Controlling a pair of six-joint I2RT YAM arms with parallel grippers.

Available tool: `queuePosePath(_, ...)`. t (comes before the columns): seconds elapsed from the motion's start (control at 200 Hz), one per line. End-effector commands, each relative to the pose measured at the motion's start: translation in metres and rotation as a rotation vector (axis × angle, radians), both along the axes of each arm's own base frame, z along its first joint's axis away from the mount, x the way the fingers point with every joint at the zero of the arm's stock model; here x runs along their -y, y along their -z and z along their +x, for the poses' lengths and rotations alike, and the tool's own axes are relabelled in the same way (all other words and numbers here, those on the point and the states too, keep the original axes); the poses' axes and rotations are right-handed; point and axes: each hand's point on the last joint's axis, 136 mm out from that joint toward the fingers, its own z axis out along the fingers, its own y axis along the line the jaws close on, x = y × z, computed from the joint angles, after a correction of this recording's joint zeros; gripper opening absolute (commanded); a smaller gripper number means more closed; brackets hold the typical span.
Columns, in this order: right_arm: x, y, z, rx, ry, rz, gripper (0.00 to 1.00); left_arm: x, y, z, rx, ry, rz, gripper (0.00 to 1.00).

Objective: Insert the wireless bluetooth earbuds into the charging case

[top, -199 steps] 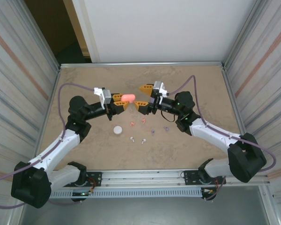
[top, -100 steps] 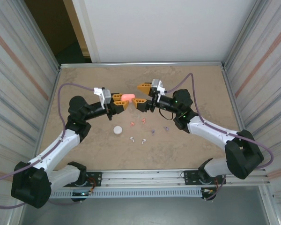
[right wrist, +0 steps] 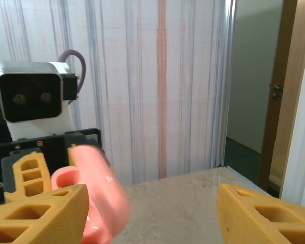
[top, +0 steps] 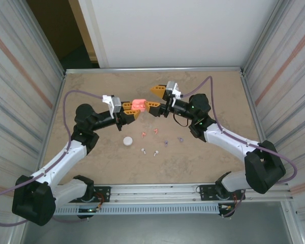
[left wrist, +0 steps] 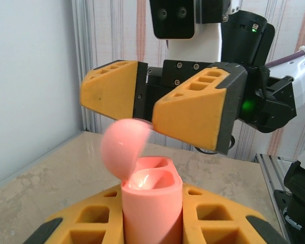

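Six earbuds (top: 155,131) lie loose on the table (top: 218,91), none seated yet. Left gripper (top: 132,110) clamps the coral case (left wrist: 152,203), lid (left wrist: 124,147) flipped open. Right gripper (top: 155,99), jaws apart, is at the lid. Every insertion remains.

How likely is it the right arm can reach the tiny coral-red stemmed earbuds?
Probably yes: the open right gripper hovers near the coral-red earbuds, lying uncovered on the marbled table.
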Motion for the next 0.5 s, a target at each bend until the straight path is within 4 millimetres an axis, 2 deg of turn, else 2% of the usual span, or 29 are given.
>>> queuePosePath(0.0,0.001,-0.012,0.007,0.013,0.021,0.018,0.65,0.002,-0.010,-0.008,0.053,0.032,-0.003,0.00)
queuePosePath(0.301,0.014,-0.022,-0.008,0.020,0.028,0.021,0.66,-0.002,-0.008,-0.002,0.051,-0.027,0.011,0.00)
queuePosePath(0.426,0.026,-0.010,-0.009,-0.069,0.080,-0.035,0.67,-0.007,-0.009,-0.001,0.071,-0.072,0.023,0.00)
queuePosePath(0.496,0.033,0.006,-0.006,-0.168,0.130,-0.098,0.67,-0.012,-0.011,-0.001,0.078,-0.102,0.027,0.00)
